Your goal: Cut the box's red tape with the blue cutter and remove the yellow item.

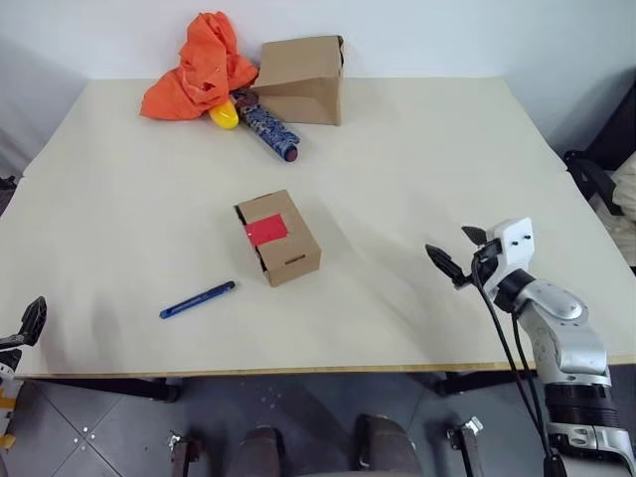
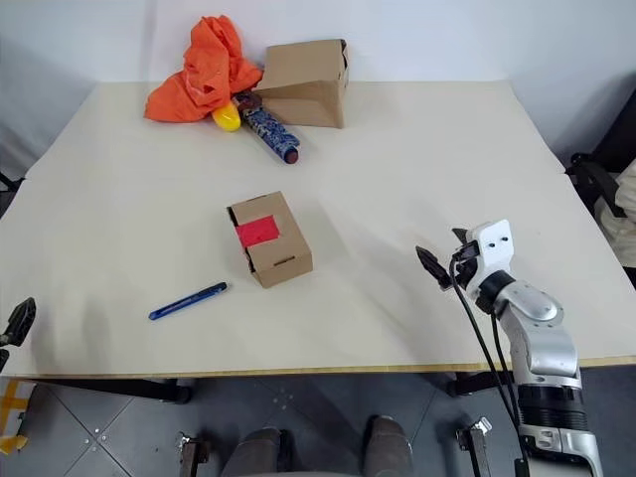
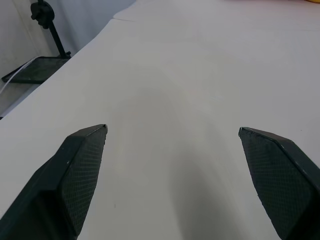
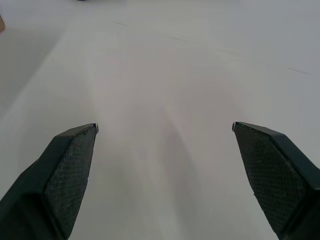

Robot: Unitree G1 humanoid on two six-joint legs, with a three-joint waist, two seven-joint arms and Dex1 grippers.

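The table (image 1: pixel 417 179) carries the box (image 1: pixel 279 238) at its middle: small brown cardboard, red tape (image 1: pixel 266 230) square on top. Just nearside-left of the box lies the slim blue cutter (image 1: pixel 198 299). Right gripper (image 1: pixel 459 252) hovers right of the box, fingers wide apart, empty. Left gripper (image 3: pixel 172 145), cut off at the table's left corner, likewise spread and empty.

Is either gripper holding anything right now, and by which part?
Nothing is held. The left gripper and right gripper are both open and empty.
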